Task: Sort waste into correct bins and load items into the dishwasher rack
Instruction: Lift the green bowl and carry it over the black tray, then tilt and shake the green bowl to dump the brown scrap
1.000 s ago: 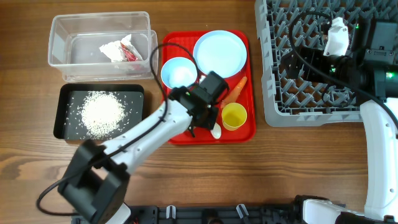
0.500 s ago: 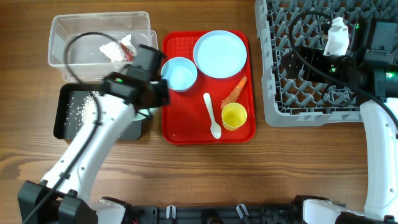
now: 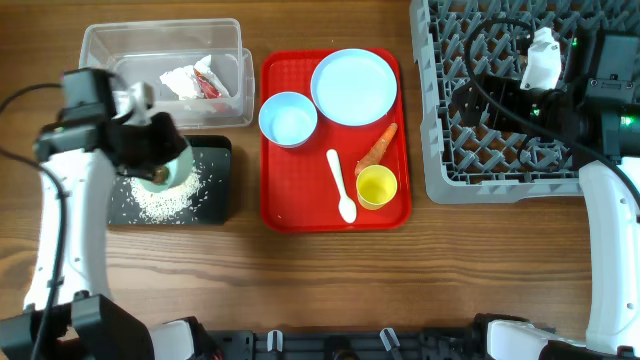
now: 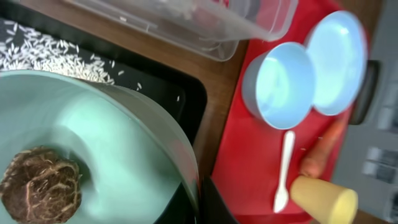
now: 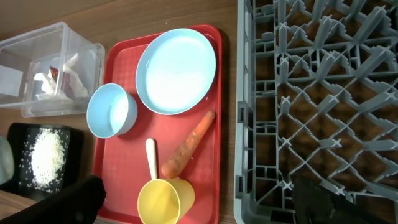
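Now clamped by its rim in the closed left hand [image 4: 200,198], mint-green bowl [image 4: 106,143] with brown scrap [image 4: 40,183] inside, directly above the black tray [image 3: 216,196]; right hand [image 5: 196,202] wide apart, empty, far right of that tray

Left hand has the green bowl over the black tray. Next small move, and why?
Probably tip the mint-green bowl so the brown scrap slides out into the black tray. The left hand is shut on the bowl's rim. The bowl is above the tray that holds the rice, and the scrap lies in the bowl's bottom.
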Robot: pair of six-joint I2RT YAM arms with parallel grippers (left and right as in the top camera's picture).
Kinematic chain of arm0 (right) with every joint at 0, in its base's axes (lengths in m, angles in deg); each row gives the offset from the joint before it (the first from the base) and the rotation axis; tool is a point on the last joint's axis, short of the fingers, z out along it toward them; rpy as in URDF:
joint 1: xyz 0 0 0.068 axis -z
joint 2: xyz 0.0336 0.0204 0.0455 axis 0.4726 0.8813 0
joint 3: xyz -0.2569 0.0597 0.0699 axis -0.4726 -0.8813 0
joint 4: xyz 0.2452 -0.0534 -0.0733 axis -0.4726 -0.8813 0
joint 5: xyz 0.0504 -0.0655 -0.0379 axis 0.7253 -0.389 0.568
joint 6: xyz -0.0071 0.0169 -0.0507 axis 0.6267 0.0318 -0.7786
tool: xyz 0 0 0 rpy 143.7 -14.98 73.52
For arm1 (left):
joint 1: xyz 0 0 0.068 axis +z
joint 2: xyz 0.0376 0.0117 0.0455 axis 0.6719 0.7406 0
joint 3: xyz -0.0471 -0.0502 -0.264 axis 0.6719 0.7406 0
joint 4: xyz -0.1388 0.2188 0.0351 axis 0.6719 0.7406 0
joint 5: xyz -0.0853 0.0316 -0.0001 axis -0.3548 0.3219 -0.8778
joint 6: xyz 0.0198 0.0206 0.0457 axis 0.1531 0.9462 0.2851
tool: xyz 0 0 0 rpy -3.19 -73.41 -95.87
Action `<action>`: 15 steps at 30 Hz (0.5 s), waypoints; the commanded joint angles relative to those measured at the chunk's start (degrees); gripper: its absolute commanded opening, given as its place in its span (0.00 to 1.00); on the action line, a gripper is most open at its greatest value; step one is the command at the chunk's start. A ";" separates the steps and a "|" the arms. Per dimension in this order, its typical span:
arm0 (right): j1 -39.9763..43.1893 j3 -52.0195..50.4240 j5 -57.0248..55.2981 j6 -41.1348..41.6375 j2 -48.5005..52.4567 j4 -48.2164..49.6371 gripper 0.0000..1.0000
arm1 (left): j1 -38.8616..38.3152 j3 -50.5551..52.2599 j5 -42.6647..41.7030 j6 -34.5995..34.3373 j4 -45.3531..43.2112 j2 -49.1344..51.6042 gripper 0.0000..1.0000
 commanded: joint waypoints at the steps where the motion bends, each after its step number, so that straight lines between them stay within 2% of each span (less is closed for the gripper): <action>1: 0.22 1.20 -0.63 -0.61 0.37 0.26 1.00 | 6.71 -0.79 -13.86 9.42 -0.22 1.36 0.04; 6: 0.22 1.20 -0.63 -0.57 0.37 0.24 1.00 | 13.68 -0.79 -25.31 16.90 -0.17 6.95 0.04; 15: 0.22 1.20 -0.63 -0.59 0.37 0.26 1.00 | 17.35 -0.79 -38.36 22.12 1.49 16.96 0.04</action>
